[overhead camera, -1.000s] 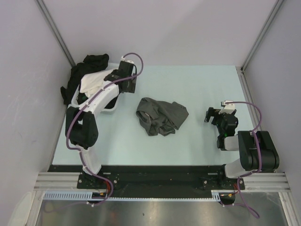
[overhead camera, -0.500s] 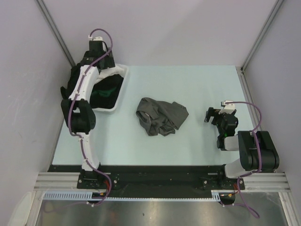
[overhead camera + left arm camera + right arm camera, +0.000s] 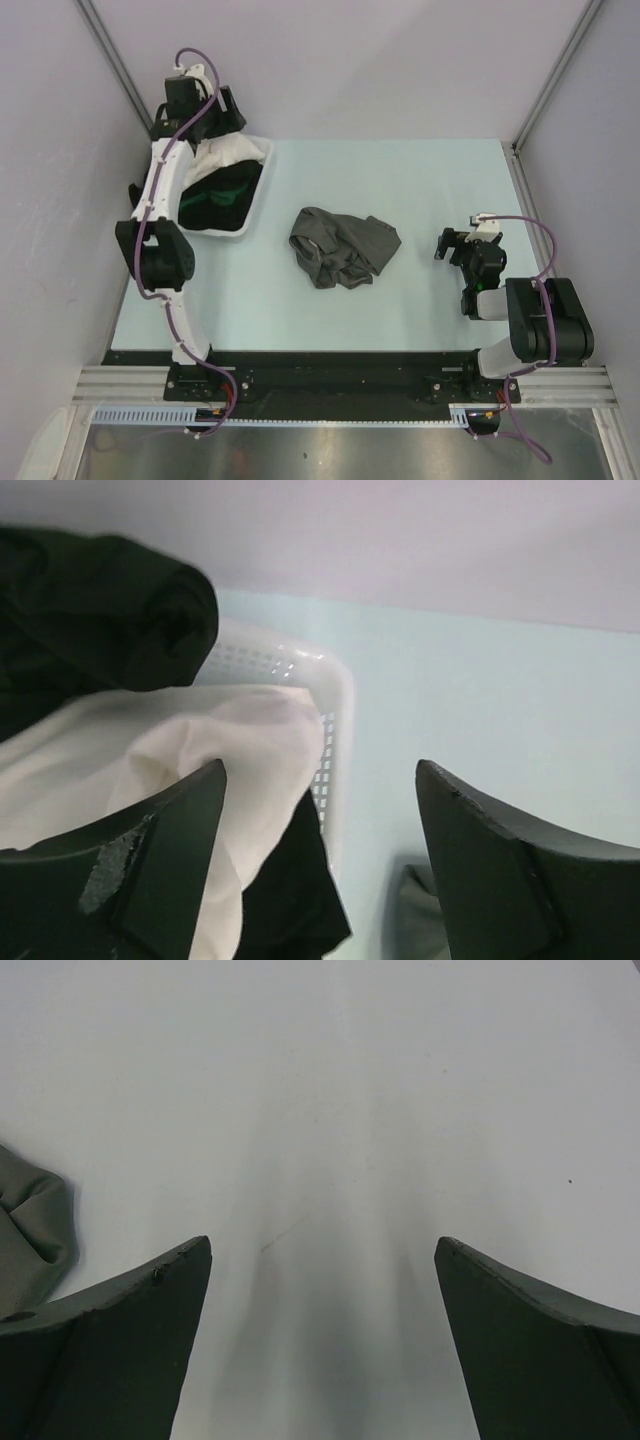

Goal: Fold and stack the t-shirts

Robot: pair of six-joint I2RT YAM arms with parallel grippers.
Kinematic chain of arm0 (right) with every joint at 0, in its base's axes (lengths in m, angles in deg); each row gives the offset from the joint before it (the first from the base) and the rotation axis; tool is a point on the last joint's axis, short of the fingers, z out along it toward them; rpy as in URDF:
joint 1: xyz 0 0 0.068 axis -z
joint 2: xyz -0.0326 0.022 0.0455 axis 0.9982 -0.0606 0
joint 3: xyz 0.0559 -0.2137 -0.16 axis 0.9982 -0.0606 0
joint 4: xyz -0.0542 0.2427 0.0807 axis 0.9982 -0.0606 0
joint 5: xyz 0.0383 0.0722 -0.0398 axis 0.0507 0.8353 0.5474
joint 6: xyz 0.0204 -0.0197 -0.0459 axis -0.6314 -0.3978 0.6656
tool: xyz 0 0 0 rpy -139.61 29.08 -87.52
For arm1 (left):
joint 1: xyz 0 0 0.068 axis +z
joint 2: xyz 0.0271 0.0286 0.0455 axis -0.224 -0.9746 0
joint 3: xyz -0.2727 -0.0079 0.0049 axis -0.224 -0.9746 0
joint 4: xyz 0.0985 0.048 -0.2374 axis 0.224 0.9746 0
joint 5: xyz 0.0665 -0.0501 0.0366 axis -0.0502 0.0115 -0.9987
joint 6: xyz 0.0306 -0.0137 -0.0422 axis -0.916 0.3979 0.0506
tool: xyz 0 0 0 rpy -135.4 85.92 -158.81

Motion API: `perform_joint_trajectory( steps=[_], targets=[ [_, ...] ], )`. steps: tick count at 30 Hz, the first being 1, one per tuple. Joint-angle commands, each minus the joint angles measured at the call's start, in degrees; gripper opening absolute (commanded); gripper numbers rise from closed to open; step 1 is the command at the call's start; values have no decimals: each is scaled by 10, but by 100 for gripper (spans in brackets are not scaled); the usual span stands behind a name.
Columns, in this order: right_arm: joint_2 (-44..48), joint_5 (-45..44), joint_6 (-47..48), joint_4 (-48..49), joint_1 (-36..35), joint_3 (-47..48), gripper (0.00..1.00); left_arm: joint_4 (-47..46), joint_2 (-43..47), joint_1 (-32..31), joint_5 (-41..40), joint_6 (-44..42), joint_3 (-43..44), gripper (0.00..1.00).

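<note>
A charcoal grey t-shirt [image 3: 343,246] lies crumpled in the middle of the table; its edge shows in the right wrist view as a grey t-shirt [image 3: 25,1222]. Black t-shirts [image 3: 222,194] with a white cloth part [image 3: 232,152] fill the white tray [image 3: 255,205] at back left. In the left wrist view a black t-shirt [image 3: 100,610] hangs over the tray rim [image 3: 338,695], beside white cloth [image 3: 200,745]. My left gripper [image 3: 224,113] [image 3: 320,772] hovers open above the tray's far end, holding nothing. My right gripper [image 3: 455,243] [image 3: 322,1246] stands open over bare table, right of the grey t-shirt.
Grey walls with metal corner posts close in the table at the left, back and right. The tray sits against the left wall. More black cloth [image 3: 138,188] spills over the tray's left side.
My left arm has swung from the tray's right side up and back to the tray's far left corner, still open. The right arm and the grey t-shirt have not moved.
</note>
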Motion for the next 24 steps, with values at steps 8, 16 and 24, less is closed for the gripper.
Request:
perform_joint_trajectory(
  steps=[8,16,24],
  targets=[
    [0,-3,6,29,0,14,100,-24,2,56,-14,52,22,84],
    [1,-3,5,22,2,16,99,-73,-116,70,-15,60,80,85],
    [2,0,5,20,3,17,100,-114,-170,80,-1,57,100,84]
  ],
)
